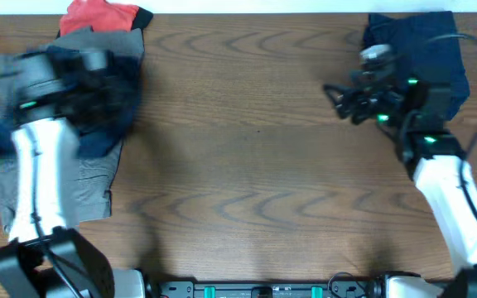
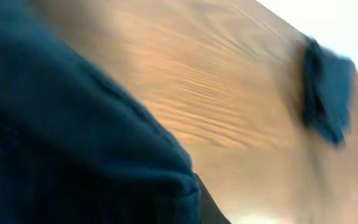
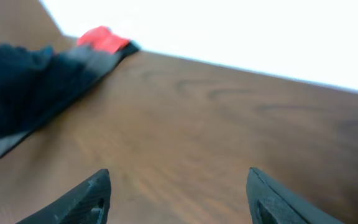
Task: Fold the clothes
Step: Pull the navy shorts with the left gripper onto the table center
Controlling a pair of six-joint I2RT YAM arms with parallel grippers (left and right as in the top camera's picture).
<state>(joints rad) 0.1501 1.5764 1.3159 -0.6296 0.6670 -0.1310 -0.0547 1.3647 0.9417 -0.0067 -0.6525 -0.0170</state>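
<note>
Plainly, the left gripper (image 1: 106, 87) holds up the dark navy shorts (image 1: 102, 132) at the left of the table (image 1: 247, 149). Its wrist view is filled by that navy cloth (image 2: 73, 137), pressed up close to the lens. This suggests the cloth is bunched in the claw, probably for a move toward the bare wood. The claw is clenched.

The navy shorts hang in the air above the grey shorts (image 1: 81, 182), which are spread flat along the left edge. The red-orange garment (image 1: 98, 16) lies at the far left corner, touching the grey pair. These two look like a heap waiting their turn.

The right gripper (image 1: 334, 99) hangs above the table, pointing left. Its fingers are parted with nothing between them, as its own camera shows (image 3: 178, 177). It is likely waiting to take a corner. Behind it, at the far right, lies another navy garment (image 1: 421, 45), compact enough that it may be folded already.

No basket, bin or tray is in view; every garment but the held navy shorts rests directly on the wood.
</note>
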